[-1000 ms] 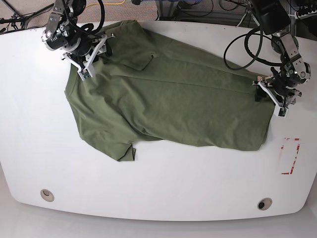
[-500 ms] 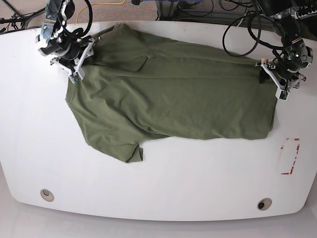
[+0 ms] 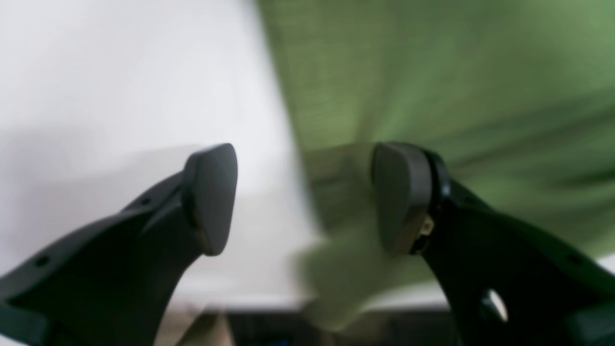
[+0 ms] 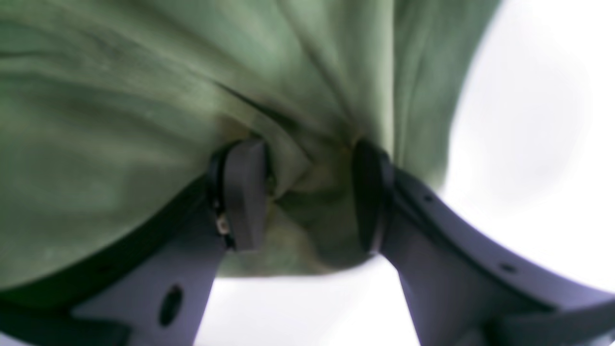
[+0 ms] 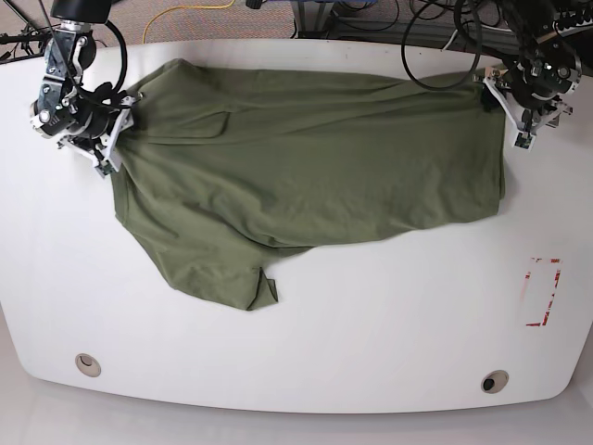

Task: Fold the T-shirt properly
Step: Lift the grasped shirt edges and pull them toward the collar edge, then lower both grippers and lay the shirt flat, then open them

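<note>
T-shirt [image 5: 306,167] across white table [image 5: 371,324]

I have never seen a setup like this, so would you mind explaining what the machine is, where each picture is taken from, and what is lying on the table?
This is a robot with two arms working at a white table. One picture looks down on the whole table from above; the other two come from small cameras mounted at each arm's wrist, looking out between the gripper fingers, and both are blurred.

A plain olive-green short-sleeved T-shirt lies spread across the table. The right gripper, on the left of the overhead picture, has its fingers apart over the cloth, as its wrist camera shows. The left gripper, at the shirt's opposite edge, looks open; cloth lies beneath it, but nothing is clamped.
</note>
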Controlling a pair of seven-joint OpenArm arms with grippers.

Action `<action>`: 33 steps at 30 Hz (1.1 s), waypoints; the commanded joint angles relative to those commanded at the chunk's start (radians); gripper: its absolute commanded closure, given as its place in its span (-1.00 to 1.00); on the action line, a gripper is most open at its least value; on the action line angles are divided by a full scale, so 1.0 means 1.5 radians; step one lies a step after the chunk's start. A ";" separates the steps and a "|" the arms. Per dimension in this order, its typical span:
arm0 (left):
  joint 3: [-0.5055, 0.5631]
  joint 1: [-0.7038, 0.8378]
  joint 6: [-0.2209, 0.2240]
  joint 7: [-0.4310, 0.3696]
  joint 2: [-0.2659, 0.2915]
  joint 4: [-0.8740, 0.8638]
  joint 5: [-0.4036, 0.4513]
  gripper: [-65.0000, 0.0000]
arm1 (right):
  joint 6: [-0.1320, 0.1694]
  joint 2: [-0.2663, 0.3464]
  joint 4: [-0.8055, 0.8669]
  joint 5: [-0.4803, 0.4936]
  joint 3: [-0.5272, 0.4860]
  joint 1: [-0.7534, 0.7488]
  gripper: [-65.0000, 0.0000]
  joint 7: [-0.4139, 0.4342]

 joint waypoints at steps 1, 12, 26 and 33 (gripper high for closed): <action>-0.001 0.000 0.000 0.010 0.003 0.003 0.000 -0.27 | 0.000 -0.001 0.005 -0.003 0.000 -0.001 0.13 -0.001; 0.000 -0.029 0.000 0.034 0.003 0.011 0.002 -0.28 | 0.000 -0.030 0.085 0.002 0.002 -0.034 0.13 -0.003; 0.001 -0.110 0.000 0.037 0.003 0.029 0.001 -0.29 | 0.000 -0.061 0.138 0.003 0.006 -0.034 0.15 -0.005; 0.013 -0.133 0.000 0.037 0.008 0.062 -0.001 -0.28 | 0.000 -0.075 0.210 0.003 0.007 -0.038 0.15 -0.025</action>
